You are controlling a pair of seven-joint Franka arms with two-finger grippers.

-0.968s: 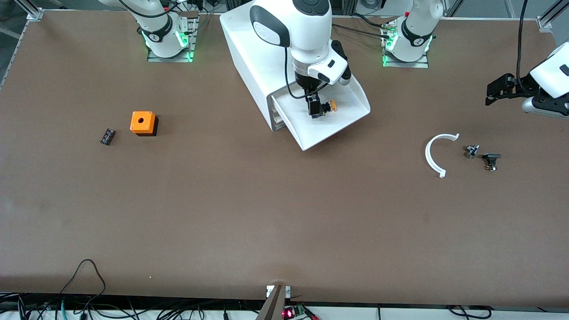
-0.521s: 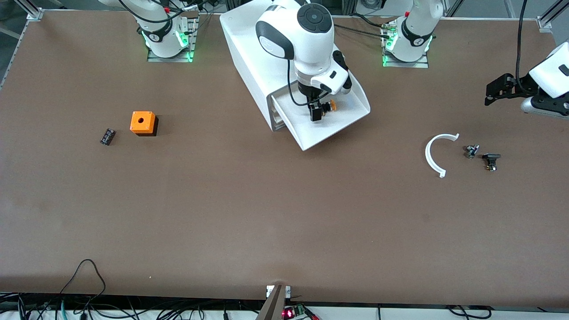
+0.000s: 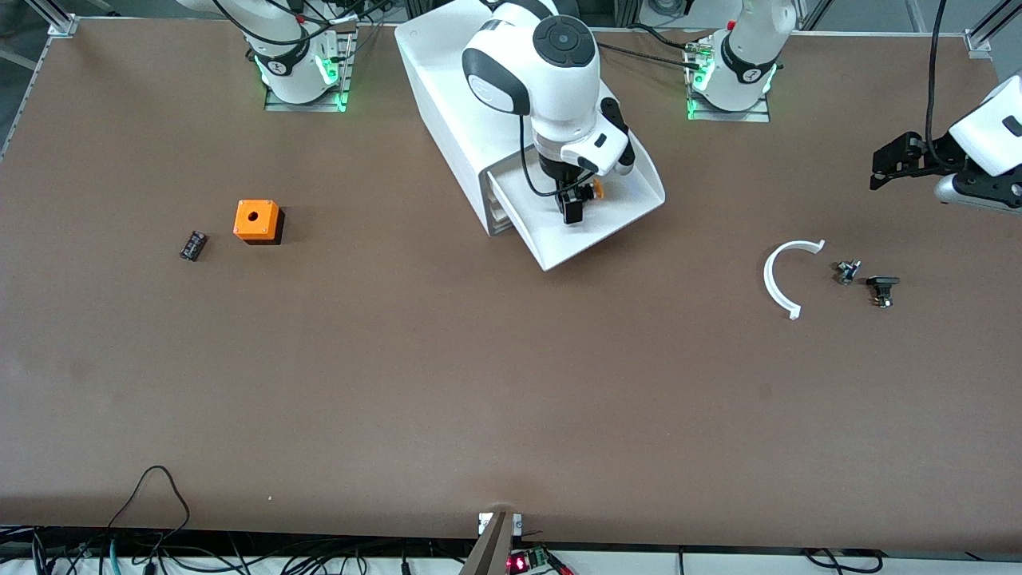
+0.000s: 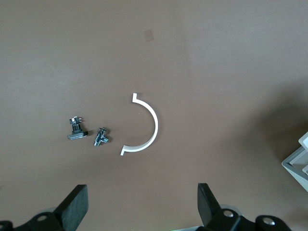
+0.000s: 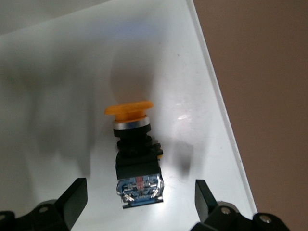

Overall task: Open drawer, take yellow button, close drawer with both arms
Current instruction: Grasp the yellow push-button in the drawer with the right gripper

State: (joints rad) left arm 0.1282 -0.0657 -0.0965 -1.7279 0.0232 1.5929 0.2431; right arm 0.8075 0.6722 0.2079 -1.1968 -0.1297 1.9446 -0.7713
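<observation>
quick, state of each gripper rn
Left gripper: open, holding nothing, over bare table.
Right gripper: open, over the button in the drawer, not gripping.

No text, label, brand or number is readable anywhere.

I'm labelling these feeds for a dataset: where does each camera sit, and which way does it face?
Front view: high across the table, facing both arms' bases; right end effector hangs over the open drawer, left end effector waits at the left arm's end of the table.
Left wrist view: on the left wrist, looking down at the white arc; its open fingertips show.
Right wrist view: on the right wrist, looking down at the button in the drawer; open fingertips show.
Shared: front and right wrist views both show the button.
</observation>
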